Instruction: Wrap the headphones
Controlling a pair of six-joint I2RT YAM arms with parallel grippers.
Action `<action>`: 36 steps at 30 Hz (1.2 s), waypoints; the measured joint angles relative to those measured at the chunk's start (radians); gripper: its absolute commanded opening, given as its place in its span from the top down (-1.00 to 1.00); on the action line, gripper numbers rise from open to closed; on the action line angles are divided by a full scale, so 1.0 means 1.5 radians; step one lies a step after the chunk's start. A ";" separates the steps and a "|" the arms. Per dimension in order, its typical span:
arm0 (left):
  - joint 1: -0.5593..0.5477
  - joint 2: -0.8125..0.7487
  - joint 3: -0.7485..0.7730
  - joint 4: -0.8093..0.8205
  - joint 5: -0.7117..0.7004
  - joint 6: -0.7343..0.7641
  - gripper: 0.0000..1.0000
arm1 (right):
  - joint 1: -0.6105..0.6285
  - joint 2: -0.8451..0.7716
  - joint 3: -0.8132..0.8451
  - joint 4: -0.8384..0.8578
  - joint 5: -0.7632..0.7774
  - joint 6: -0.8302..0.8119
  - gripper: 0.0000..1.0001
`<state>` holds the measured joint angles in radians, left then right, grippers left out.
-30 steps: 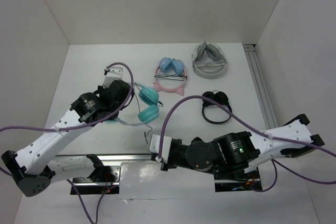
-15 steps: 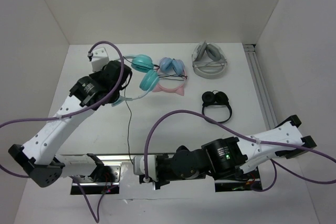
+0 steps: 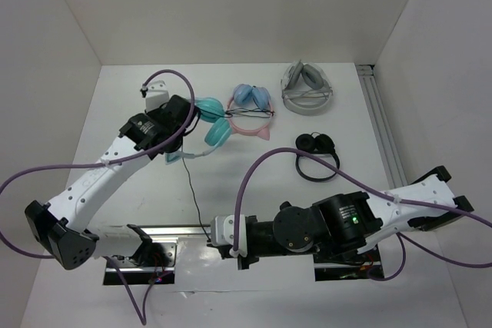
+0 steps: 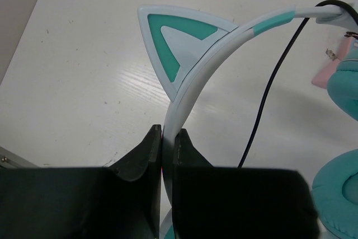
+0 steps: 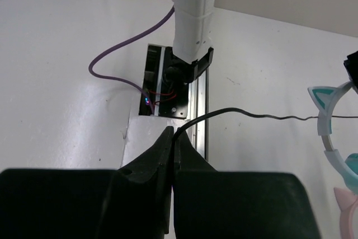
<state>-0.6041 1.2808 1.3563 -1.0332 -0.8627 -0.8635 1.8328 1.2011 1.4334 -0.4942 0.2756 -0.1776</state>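
Table [image 3: 354, 113]: the work lies in its left half, between the far edge and the near edge.

Left arm [image 3: 100, 178]: stretched from the near-left corner toward the far edge, wrist turned toward the table's middle. Right arm [image 3: 346, 220]: folded low along the near edge, wrist pointing left.

Headphones [image 3: 217, 130]: in the far-left part of the table, cups toward the middle and just beside the pink headphones [image 3: 250, 117]. From the right gripper they lie away toward the far-left; the left arm is the nearer.

Cable [image 3: 190, 190]: long axis runs from the headband to the near edge, nearly straight with slight slack.

Left gripper [image 4: 167, 135]: closed tight on the pale headband [image 4: 196, 82], just below a cat ear. Right gripper [image 5: 172, 135]: pinched on the cable's free end [image 5: 251, 115].

Judgement: winding calls for the right gripper to carry its end back along that axis toward the held headphones.
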 measured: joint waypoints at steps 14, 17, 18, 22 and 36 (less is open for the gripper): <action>0.209 -0.057 0.097 0.053 0.118 0.108 1.00 | 0.000 -0.014 -0.041 -0.030 0.074 0.036 1.00; 0.244 -0.061 0.108 0.058 0.147 0.134 1.00 | 0.000 -0.021 -0.045 -0.044 0.081 0.044 1.00; 0.256 -0.061 0.110 0.058 0.157 0.141 1.00 | 0.000 -0.023 -0.045 -0.048 0.085 0.046 1.00; 0.308 -0.061 0.112 0.061 0.208 0.162 1.00 | 0.000 -0.028 -0.045 -0.068 0.094 0.061 1.00; 0.353 -0.061 0.114 0.082 0.275 0.189 1.00 | 0.000 -0.028 -0.057 -0.089 0.095 0.088 1.00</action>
<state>-0.0742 1.1893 1.5280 -0.9096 -0.4507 -0.5797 1.8332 1.1591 1.3472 -0.6281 0.4175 -0.0452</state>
